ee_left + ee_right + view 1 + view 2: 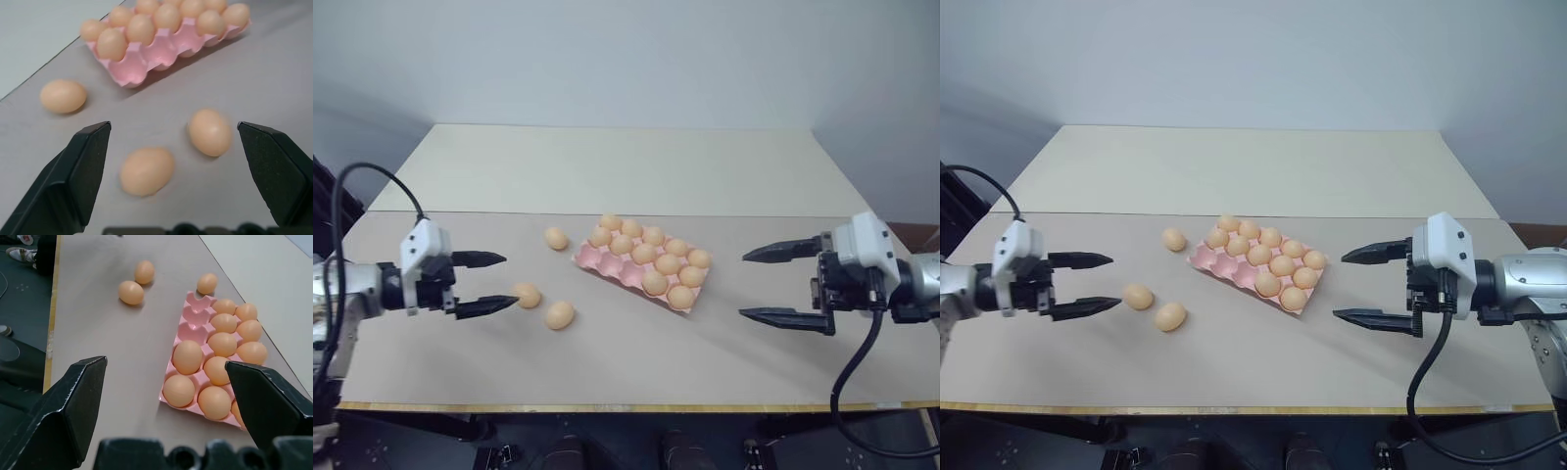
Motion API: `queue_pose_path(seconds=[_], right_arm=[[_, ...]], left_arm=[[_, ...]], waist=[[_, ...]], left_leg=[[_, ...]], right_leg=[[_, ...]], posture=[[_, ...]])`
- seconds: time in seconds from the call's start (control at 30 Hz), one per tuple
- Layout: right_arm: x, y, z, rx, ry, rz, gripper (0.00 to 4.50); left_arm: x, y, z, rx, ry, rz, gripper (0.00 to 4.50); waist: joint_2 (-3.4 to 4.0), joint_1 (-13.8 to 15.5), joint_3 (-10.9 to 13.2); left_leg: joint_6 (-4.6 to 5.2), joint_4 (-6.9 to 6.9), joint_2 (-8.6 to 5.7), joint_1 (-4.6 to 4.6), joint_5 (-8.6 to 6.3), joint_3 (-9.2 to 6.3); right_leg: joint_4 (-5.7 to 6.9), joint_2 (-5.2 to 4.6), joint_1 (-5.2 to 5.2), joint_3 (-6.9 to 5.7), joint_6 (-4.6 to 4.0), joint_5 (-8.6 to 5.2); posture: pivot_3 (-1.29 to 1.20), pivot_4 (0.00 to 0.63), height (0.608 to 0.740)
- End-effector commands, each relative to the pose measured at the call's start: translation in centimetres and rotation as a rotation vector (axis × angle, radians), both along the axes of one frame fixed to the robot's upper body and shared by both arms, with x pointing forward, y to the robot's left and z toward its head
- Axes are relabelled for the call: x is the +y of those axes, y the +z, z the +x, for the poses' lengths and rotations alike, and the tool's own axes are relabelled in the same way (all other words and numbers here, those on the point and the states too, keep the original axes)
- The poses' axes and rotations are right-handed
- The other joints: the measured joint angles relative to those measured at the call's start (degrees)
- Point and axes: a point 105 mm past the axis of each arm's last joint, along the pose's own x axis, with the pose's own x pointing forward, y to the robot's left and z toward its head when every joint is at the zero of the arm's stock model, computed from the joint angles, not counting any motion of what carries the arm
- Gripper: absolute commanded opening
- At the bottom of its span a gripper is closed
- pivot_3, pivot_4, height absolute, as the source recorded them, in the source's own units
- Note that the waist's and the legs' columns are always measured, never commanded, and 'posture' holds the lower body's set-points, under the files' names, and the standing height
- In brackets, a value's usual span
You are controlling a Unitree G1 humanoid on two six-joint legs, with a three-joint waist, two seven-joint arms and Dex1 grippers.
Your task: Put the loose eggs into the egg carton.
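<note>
Left end effector point(494, 282) gapes beside two loose eggs point(528, 295).

Egg carton point(146, 54) far end cut off by the left wrist frame's edge, top eggs partly out. Nearest loose egg point(147, 171) blurred. In the right wrist view, carton's point(195, 323) near corner sits behind a finger point(266, 396)

carton: pink egg carton point(607, 262) laid flat and skewed on the table, twelve cups filled, three at its left end bare | loose eggs: three, pale orange-tan, left of the carton; one point(556, 238) near its far corner, two point(527, 295) point(560, 314) nearer, close together, apart
</note>
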Motion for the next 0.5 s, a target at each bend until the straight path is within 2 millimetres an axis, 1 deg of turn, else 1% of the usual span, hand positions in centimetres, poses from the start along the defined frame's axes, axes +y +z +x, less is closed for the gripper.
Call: queue_pose_path(seconds=[0.03, 0.1, 0.13, 0.27, 0.43, 0.5], right_arm=[[0.7, 1.1, -0.4, -0.041, 0.031, 0.020, 4.47], [0.8, 1.1, -0.4, -0.046, 0.030, 0.020, 4.47], [0.8, 1.2, -0.4, -0.049, 0.030, 0.021, 4.47], [0.9, 1.4, -0.6, -0.058, 0.024, 0.025, 4.47], [0.9, 1.5, -0.8, -0.067, 0.014, 0.031, 4.47], [0.9, 1.5, -0.8, -0.071, 0.010, 0.032, 4.50]], left_arm=[[-0.1, -1.2, 1.7, 0.012, 0.058, 0.025, 4.50], [-0.7, -2.0, 2.1, 0.029, 0.033, 0.027, 4.50], [-0.9, -2.6, 2.5, 0.034, 0.042, 0.037, 4.50], [-1.2, -3.8, 3.8, 0.052, 0.083, 0.030, 4.50], [-1.4, -5.5, 4.4, 0.106, 0.104, 0.057, 4.50], [-1.2, -6.0, 4.6, 0.119, 0.121, 0.074, 4.12]], waist=[[0.00, 0.0, 0.0], [0.00, 0.0, 0.0], [0.00, 0.0, 0.0], [0.00, 0.0, 0.0], [-0.01, -0.1, 0.0], [-0.01, -0.1, 0.0]], left_leg=[[0.00, 0.00, -0.01, -0.02, 0.00, 0.00], [0.00, 0.00, -0.01, -0.05, 0.00, 0.00], [0.00, 0.00, -0.01, -0.05, 0.00, 0.00], [0.00, 0.01, -0.01, -0.04, 0.00, -0.01], [0.00, 0.01, -0.02, -0.03, 0.00, -0.02], [0.00, 0.01, -0.02, -0.04, 0.00, -0.02]], right_leg=[[-0.01, 0.00, -0.02, 0.00, 0.00, 0.00], [-0.01, 0.00, -0.03, 0.00, 0.01, 0.00], [-0.01, 0.00, -0.04, 0.00, 0.00, 0.00], [0.02, 0.00, -0.03, 0.00, 0.00, 0.01], [0.02, 0.00, -0.01, 0.00, 0.00, 0.00], [0.02, 0.00, -0.02, 0.00, 0.01, 0.01]], posture=[[0.00, 0.150, 0.740], [0.00, 0.150, 0.740], [0.00, 0.150, 0.740], [0.00, 0.150, 0.740], [0.00, 0.150, 0.740], [0.00, 0.150, 0.740]])
